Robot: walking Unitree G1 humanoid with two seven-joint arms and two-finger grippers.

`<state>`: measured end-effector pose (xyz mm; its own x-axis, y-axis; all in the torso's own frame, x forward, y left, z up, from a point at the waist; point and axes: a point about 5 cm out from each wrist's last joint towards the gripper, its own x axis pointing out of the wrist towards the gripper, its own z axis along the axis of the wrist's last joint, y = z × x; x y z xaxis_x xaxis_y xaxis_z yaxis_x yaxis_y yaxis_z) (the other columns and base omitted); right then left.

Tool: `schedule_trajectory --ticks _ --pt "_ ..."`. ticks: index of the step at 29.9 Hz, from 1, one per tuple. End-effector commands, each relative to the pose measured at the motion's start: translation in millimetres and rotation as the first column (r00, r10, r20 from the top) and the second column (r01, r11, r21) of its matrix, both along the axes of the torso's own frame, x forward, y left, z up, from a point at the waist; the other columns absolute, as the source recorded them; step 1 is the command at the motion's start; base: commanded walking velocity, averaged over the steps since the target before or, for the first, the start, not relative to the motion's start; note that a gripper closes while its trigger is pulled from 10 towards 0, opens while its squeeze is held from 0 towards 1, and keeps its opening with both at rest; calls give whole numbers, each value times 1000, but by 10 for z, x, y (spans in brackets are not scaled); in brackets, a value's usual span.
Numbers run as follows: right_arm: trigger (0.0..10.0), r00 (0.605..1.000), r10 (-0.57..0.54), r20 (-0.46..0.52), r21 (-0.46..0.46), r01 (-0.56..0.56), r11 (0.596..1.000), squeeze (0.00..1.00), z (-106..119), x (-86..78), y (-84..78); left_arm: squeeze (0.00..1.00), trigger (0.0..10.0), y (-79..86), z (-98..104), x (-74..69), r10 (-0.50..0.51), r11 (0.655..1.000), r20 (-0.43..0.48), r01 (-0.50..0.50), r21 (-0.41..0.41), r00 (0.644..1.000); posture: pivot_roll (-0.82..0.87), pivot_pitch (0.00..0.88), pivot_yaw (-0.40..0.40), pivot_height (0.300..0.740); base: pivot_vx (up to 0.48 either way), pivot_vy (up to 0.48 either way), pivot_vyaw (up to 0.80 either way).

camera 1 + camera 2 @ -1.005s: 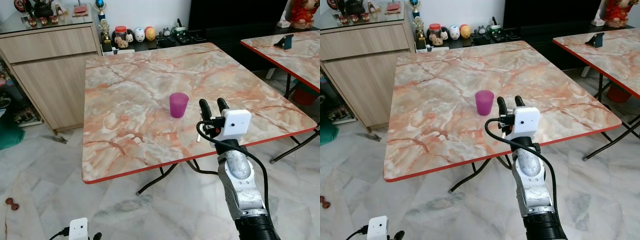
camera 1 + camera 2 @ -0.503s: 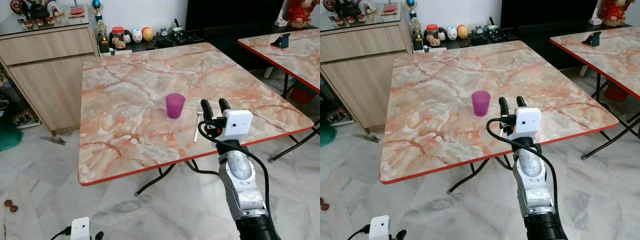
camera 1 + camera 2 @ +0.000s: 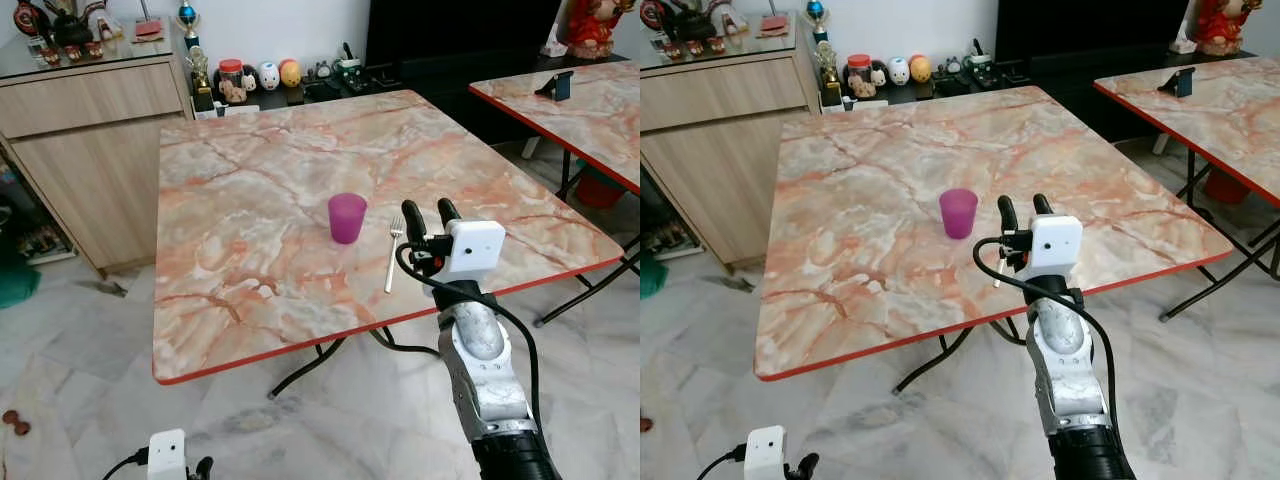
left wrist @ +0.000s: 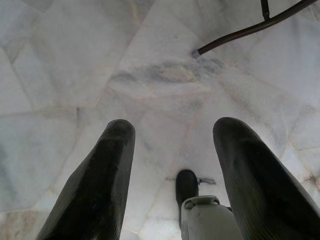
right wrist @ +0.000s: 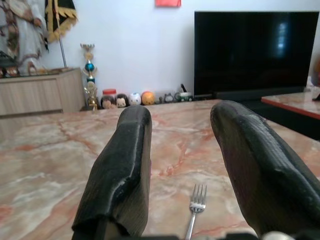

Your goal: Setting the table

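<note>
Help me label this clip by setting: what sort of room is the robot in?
Probably a home living or dining room. A large dark television stands against the wall, a wooden sideboard holds figurines, a trophy stands beside it, and a marble-patterned folding table carries a purple cup and a fork.

Looks straight down past the left gripper [image 4: 172,165], its two black fingers [image 4: 97,185] spread well apart, onto a pale marble tiled floor [image 4: 75,75] veined in grey. Shows a thin dark table leg [image 4: 245,32] crossing one corner and ending on the tiles. Catches, between the fingers, a small black foot [image 4: 186,186] above a rounded white body part [image 4: 207,220].
</note>
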<state>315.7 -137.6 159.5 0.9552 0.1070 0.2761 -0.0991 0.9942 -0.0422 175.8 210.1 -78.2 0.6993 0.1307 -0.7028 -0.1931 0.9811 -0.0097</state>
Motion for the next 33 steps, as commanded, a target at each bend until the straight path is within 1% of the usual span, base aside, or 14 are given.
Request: schedule_trajectory --ticks 1,13,21,26,29,30,31,33 --pt "10000 1000 -1 -17 -3 1 1000 0 -22 -1 -3 0 10000 3 28 45 -11 1000 21 11 13 1000 -85 0 34 740 307 0 0" --pt "10000 999 -5 -40 -10 5 1000 0 -63 -21 -4 0 10000 -46 71 123 -21 1000 62 20 18 998 -86 0 35 740 302 0 0" --pt "10000 994 -23 -104 -29 20 999 0 -167 -39 -9 0 10000 -72 97 164 -25 999 86 23 24 996 -87 0 35 740 0 0 0" --pt "10000 977 -68 -204 -70 55 996 0 -326 -37 -35 0 10000 -91 116 189 -28 999 104 25 30 994 -87 0 34 740 0 0 0" --pt "10000 964 -92 -249 -68 78 995 0 -383 -31 -64 0 10000 -94 122 193 -28 999 110 24 32 994 -86 0 34 740 0 0 0" --pt "10000 954 -104 -283 -54 92 994 0 -426 -26 -83 0 10000 -97 124 194 -28 999 111 25 33 993 -88 0 34 740 0 0 0" --pt "10000 954 -104 -283 -54 92 994 0 -426 -26 -83 0 10000 -97 124 194 -28 999 111 25 33 993 -88 0 34 740 0 0 0" --pt "10000 917 -140 -374 -15 145 989 0 -551 -24 -133 0 10000 -108 128 198 -30 999 115 26 35 993 -89 0 33 740 0 0 0"
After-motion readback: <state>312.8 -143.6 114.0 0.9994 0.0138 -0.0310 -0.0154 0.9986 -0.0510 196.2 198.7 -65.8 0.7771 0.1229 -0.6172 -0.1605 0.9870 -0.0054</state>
